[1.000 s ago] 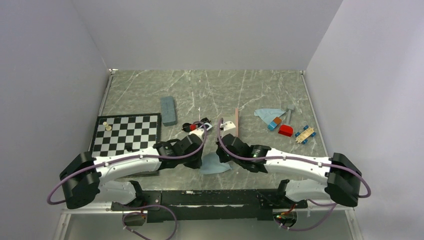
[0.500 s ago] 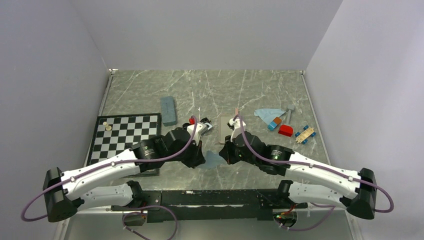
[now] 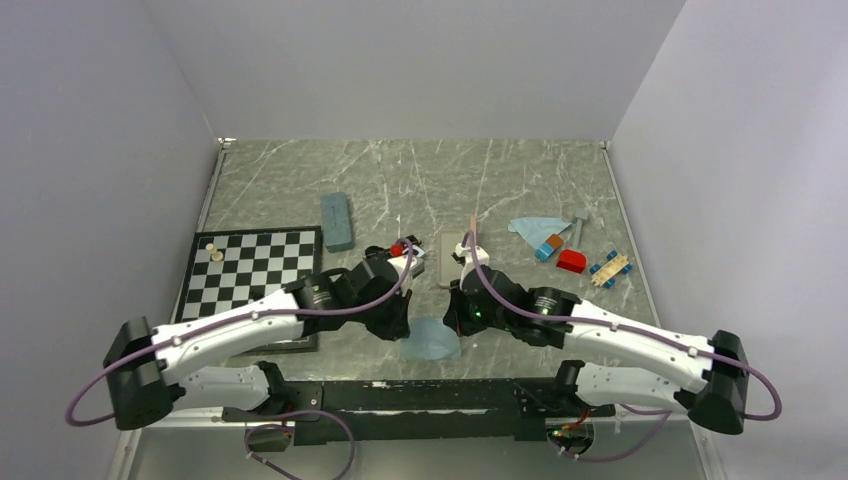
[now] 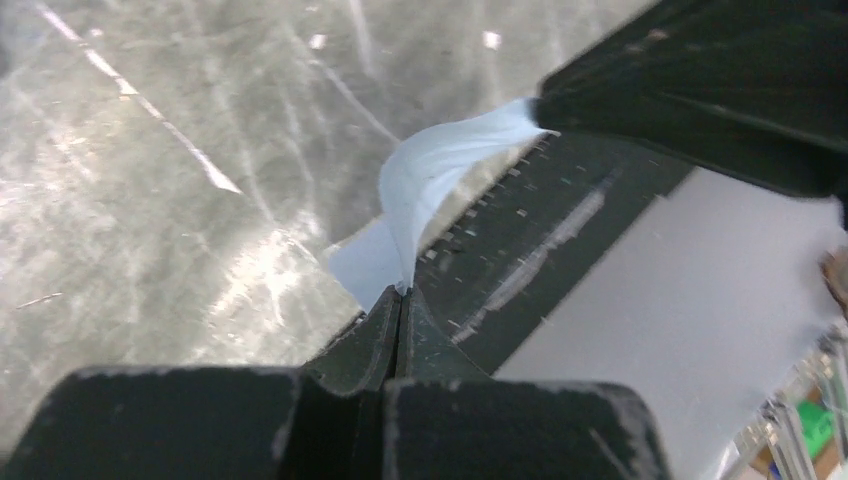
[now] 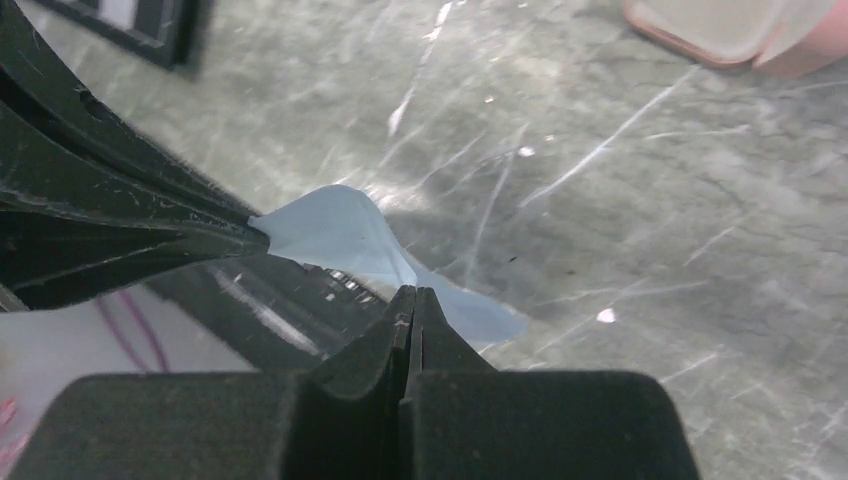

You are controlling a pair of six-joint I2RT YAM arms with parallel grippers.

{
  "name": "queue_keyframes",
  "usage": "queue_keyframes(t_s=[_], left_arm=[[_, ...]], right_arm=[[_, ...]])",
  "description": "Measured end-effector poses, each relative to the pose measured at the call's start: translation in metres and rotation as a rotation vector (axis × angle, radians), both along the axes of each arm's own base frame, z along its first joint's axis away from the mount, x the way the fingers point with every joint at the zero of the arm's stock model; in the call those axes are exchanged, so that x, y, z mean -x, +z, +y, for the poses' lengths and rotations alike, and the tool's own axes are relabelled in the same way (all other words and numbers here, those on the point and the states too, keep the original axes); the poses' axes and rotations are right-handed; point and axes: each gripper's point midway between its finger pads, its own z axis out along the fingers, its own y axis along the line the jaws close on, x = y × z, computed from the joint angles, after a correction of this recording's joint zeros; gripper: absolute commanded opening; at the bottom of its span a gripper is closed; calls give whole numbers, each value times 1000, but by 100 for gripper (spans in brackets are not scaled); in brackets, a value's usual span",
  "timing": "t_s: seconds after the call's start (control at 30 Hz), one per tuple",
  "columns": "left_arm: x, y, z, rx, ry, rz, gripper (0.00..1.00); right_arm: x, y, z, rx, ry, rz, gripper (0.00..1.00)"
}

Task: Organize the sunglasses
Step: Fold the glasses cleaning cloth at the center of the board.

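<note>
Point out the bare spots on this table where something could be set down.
Bare: the far strip of the table behind the slate-blue case and the far cloth; also the gap between the pink case and the toy blocks. Crowded: the near middle, around the near cloth and the chessboard.

We see a tabletop [image 3: 520,180] with the look of grey-green stone, veined white, its polish catching glare in the wrist views. Near its front edge, a light blue cloth [image 3: 432,340] reads as thin, soft fabric, matt, curling smoothly into a fold. The fingers of the left gripper [image 4: 400,295] and right gripper [image 5: 413,295] look like matt black plastic, scuffed pale along their edges. At the left edge, the chessboard [image 3: 255,265] shows flat black and white squares inside a dark border. We make out a pink case [image 5: 720,30], smooth-shelled with a duller beige lining; the slate-blue case [image 3: 337,221] looks matt. The arm shells [image 3: 230,330] are smooth white plastic.
</note>
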Motion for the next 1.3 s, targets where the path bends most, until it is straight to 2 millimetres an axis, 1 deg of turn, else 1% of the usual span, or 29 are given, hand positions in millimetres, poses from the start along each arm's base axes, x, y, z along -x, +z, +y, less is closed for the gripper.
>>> queue_keyframes(t_s=[0.03, 0.13, 0.2, 0.3, 0.33, 0.4, 0.47, 0.57, 0.7, 0.83, 1.03, 1.2, 1.3], left_arm=[[-5, -7, 1, -25, 19, 2, 0], [-31, -35, 5, -109, 98, 19, 0], [-47, -51, 8, -150, 142, 25, 0], [-73, -67, 8, -185, 188, 22, 0], [-83, -69, 5, -186, 195, 13, 0], [-97, -71, 0, -185, 206, -6, 0], [-109, -69, -5, -178, 206, -31, 0], [-118, -70, -10, -169, 190, -58, 0], [-119, -76, -12, -180, 164, -66, 0], [-113, -82, -12, -168, 132, -63, 0], [-87, -100, -4, -163, 73, -19, 0], [-71, -102, -14, -166, 4, -39, 0], [-66, -102, -18, -170, -15, -48, 0]], right_arm=[[-6, -5, -2, 26, -23, -8, 0], [-27, -23, -7, 99, -85, -26, 0], [-49, -35, -11, 134, -137, -38, 0], [-78, -49, -17, 163, -196, -51, 0], [-87, -54, -17, 171, -206, -59, 0], [-98, -59, -17, 184, -206, -77, 0], [-103, -63, -15, 196, -190, -99, 0], [-106, -65, -13, 210, -172, -117, 0], [-107, -66, -13, 205, -161, -131, 0], [-97, -73, -18, 205, -142, -114, 0], [-80, -79, -23, 176, -108, -80, 0], [-69, -83, -23, 157, -88, -57, 0], [-63, -86, -22, 152, -76, -41, 0]])
